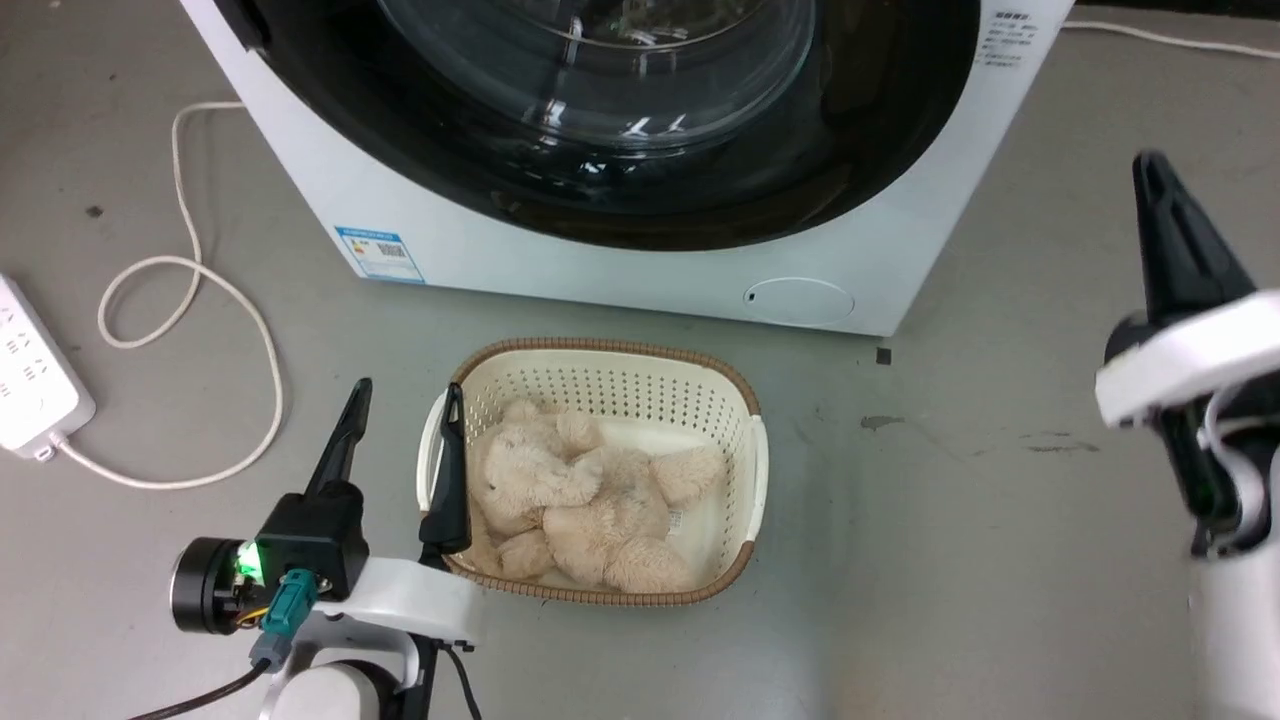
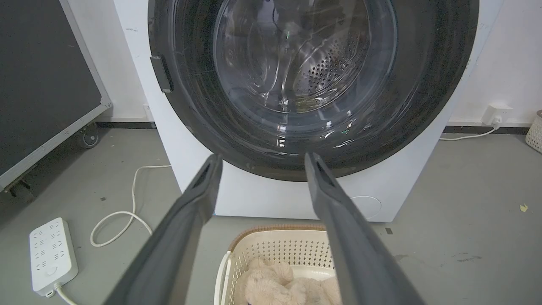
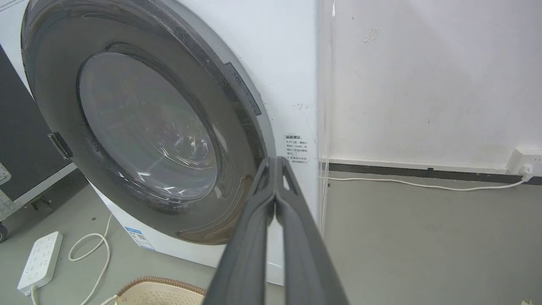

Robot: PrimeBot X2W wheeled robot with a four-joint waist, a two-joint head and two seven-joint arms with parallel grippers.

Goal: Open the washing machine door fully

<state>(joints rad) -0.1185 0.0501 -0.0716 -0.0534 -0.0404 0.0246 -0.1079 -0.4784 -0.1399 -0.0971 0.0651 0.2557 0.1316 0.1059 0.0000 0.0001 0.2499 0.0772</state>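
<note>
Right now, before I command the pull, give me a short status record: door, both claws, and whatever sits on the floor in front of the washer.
door: washing machine door shut, flush with the washer front
left claw: open, empty, pointing at the door's lower edge, not touching it
right claw: shut, empty, by the washer's right side, off the door
in front: basket holding a plush toy, on the floor below the door
floor left: power strip

washing machine door [image 1: 880, 150]: you see glossy black, with a clear glass centre
washer body [image 1: 600, 270]: white
basket [image 1: 600, 385]: cream, dotted with holes; brown woven rim
plush toy [image 1: 580, 500]: beige
floor [image 1: 1000, 550]: grey
power strip [image 1: 25, 380], on your left: white
</note>
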